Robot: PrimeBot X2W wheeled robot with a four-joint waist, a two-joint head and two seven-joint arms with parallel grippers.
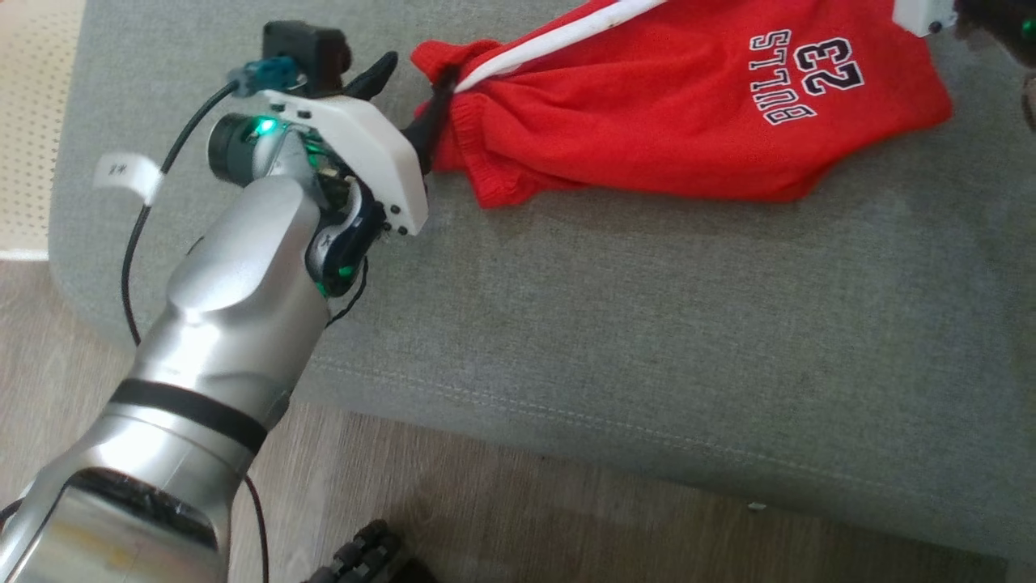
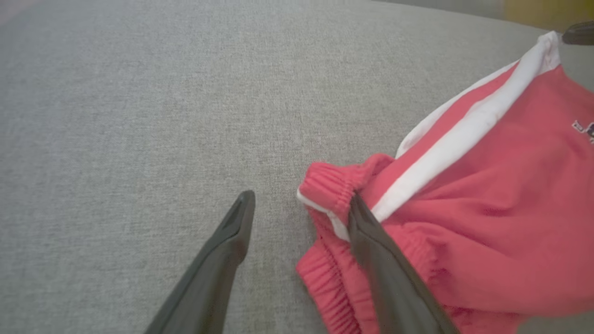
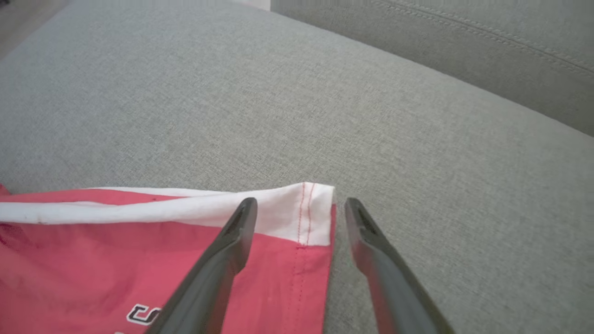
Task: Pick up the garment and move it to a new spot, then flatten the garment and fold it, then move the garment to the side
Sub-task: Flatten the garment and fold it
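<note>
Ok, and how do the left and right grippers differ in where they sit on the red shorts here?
The left gripper is at the shorts' bunched elastic waistband; the right gripper is at the flat, stitched leg hem. One left finger lies against the gathered cloth; the right's fingers straddle the hem's white corner. Both are open, with one finger over bare grey cushion.

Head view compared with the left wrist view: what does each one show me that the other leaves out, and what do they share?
Head view adds: the silver forearm, the wooden floor, the stitched front edge of the grey cushion and the full BULLS 23 print.
Left wrist view adds: a close look at the gathered elastic waistband, with one finger lying on it and the other on bare cushion, jaws apart.
Shared: the red shorts, their white stripe, the grey cushion and the left tool.
</note>
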